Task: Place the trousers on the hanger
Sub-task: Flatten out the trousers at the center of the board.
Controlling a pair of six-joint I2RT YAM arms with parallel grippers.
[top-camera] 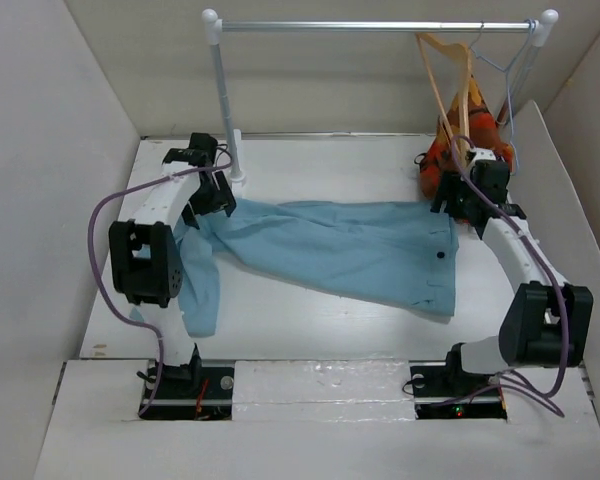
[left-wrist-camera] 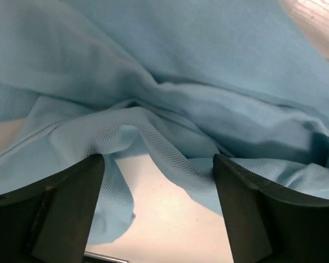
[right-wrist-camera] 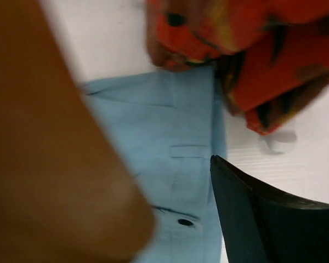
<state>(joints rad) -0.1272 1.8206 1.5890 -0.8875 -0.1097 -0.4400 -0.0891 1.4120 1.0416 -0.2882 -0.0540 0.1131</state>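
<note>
The trousers (top-camera: 350, 250) lie across the table's (top-camera: 310, 170) middle; the hanger (top-camera: 432, 75) hangs from the rail (top-camera: 380, 26) behind their right end.

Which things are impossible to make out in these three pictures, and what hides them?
Right wrist view: a blurred brown shape covers the left half and one finger, so the right gripper's opening can't be judged in this view.
Top view: the left arm covers part of one leg of the trousers.

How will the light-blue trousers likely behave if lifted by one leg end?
Probably floppy: the trousers lie flat, bunched into soft folds at the leg end, so they should drape and sag. The cloth looks thin, likely light. The long legs may drag over the table.
</note>
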